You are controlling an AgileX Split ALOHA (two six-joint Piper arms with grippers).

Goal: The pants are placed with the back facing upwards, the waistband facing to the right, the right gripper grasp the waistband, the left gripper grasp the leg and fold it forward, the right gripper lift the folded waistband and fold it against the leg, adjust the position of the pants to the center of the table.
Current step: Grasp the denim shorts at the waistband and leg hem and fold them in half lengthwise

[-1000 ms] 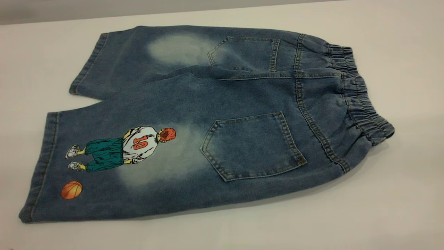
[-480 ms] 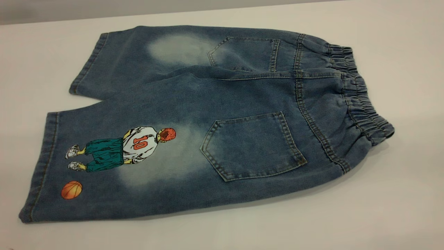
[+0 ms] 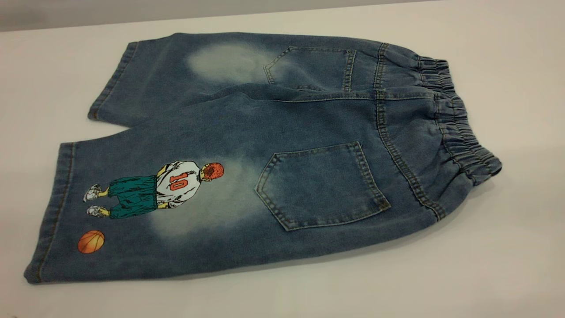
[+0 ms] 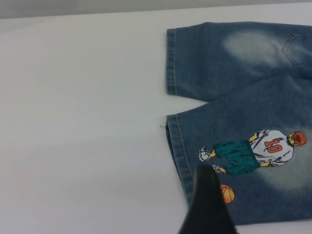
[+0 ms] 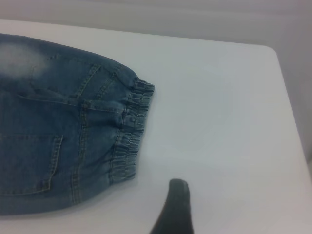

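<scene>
The pants [image 3: 273,159] lie flat on the table [image 3: 507,247], back pockets up. At their left end, the leg [image 3: 132,207] with the player print lies nearest the camera; the left gripper [image 4: 208,207] hangs over its hem, finger spread impossible to tell. At their right end sits the waistband [image 3: 459,128]. The right gripper [image 5: 174,207] hovers just beyond it over bare table, its spread likewise unclear.

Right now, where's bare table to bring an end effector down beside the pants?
Bare table runs right of the waistband, left of the leg hems, and along the near edge. The notch between the two hems is tight.
</scene>
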